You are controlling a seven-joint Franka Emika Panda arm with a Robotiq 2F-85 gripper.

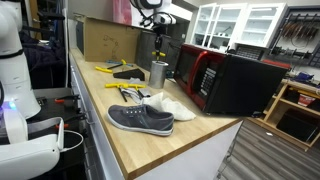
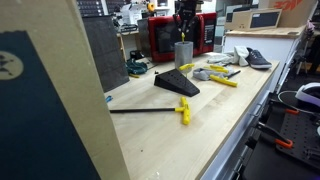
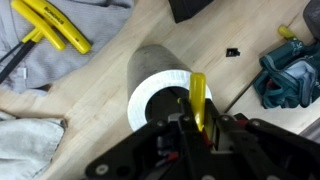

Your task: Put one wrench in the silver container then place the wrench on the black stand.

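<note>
My gripper [image 3: 196,122] is shut on a wrench with a yellow handle [image 3: 198,97] and holds it upright over the open mouth of the silver container [image 3: 152,80]. I cannot make out the wrench's lower end, so I cannot tell whether it reaches into the cup. In both exterior views the gripper [image 1: 157,46] [image 2: 184,30] hangs just above the container [image 1: 158,72] [image 2: 184,54]. The black stand [image 2: 175,84] is a low dark wedge on the table next to the cup. Its edge shows at the top of the wrist view [image 3: 190,8].
More yellow-handled wrenches lie on the table [image 1: 128,88] [image 2: 184,110] [image 3: 55,25]. A grey sneaker [image 1: 140,118] and a white cloth [image 1: 172,104] lie near the front. A red-fronted microwave [image 1: 225,80] stands behind the cup. A teal soft item [image 3: 290,70] lies close by, and a cardboard box [image 1: 108,40] stands at the back.
</note>
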